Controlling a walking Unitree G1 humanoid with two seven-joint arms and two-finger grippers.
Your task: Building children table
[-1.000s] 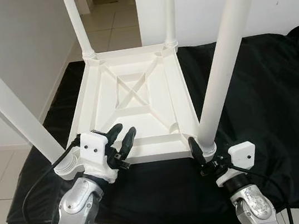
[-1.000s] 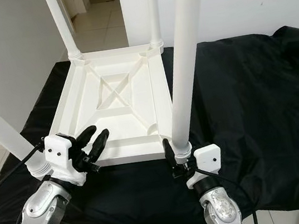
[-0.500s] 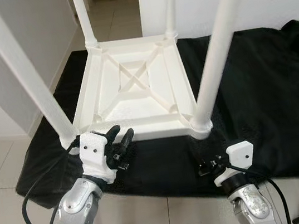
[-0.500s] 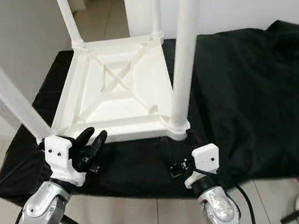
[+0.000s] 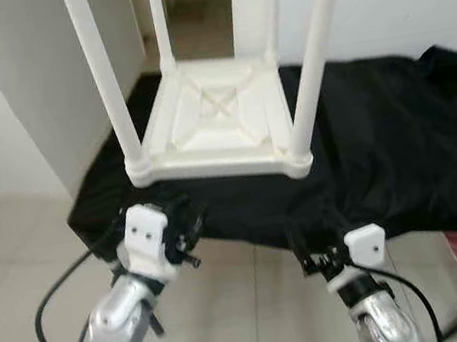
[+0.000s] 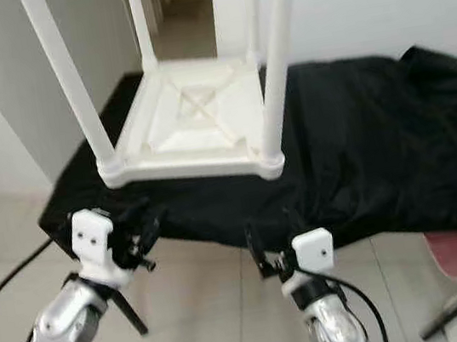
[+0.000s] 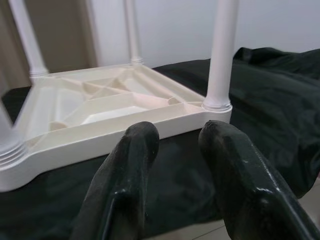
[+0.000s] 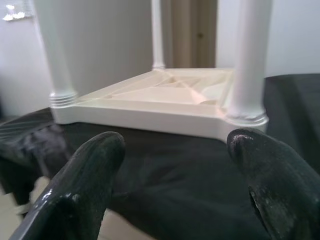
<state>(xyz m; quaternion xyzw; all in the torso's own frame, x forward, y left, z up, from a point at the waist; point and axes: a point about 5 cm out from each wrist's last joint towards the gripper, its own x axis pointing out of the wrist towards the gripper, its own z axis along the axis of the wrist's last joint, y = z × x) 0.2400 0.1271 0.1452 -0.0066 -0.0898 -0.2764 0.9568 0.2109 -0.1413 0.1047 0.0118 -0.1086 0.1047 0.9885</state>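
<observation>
Both grippers (image 5: 187, 229) (image 5: 303, 256) withdrew; table (image 5: 222, 129) apparently bears four legs.

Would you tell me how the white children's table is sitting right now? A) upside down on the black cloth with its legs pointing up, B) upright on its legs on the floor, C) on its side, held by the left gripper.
A: the white table lies top-down on the black cloth, legs pointing up, with neither gripper touching it.

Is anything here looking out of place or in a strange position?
The white children's table lies upside down on the black cloth, with all four legs pointing up. That fits assembly work. The cloth is bunched and wrinkled on the right side. Nothing looks damaged or spilled.
</observation>
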